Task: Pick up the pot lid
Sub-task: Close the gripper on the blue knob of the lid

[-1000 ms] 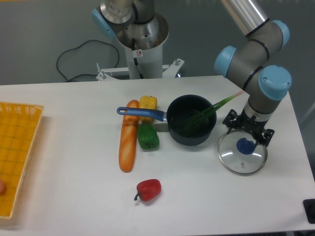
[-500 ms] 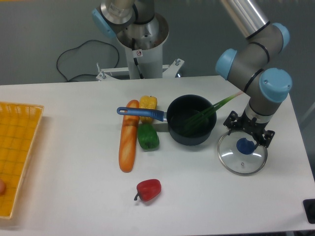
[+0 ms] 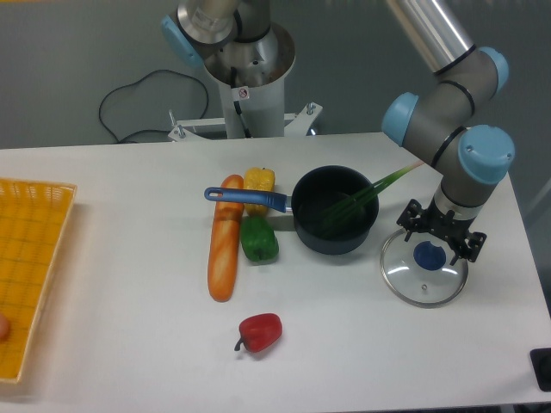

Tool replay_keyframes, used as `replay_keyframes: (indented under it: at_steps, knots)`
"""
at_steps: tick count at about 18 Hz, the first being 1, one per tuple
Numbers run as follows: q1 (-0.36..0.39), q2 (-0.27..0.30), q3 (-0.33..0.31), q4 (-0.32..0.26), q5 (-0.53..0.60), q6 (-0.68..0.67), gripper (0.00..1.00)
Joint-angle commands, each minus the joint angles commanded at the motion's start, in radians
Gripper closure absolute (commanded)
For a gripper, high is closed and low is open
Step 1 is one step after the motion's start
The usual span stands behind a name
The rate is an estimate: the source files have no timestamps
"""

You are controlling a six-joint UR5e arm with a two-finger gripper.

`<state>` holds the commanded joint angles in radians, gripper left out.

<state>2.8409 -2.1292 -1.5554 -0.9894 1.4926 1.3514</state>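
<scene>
The lid (image 3: 411, 280) lies on the table (image 3: 155, 301), just beside the pot (image 3: 334, 244), and it looks to be of clear glass, so I think it will be stiff, rather smooth and breakable, perhaps of moderate weight, and the blue knob (image 3: 429, 255) should be the safest place for taking hold. The gripper (image 3: 442, 233) has its two fingers spread apart and holds nothing. Compared with the earlier picture, it is shifted slightly to the image's right and lower, while the lid has remained in the same place.
</scene>
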Motion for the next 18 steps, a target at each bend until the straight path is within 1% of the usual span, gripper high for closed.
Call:
replay_keyframes:
  at_steps: [4,18]
  knots:
    - [-0.002,-0.009,-0.002,0.000,0.000,-0.003,0.00]
    - [-0.014,-0.014,-0.003,0.011,0.021,-0.005,0.00]
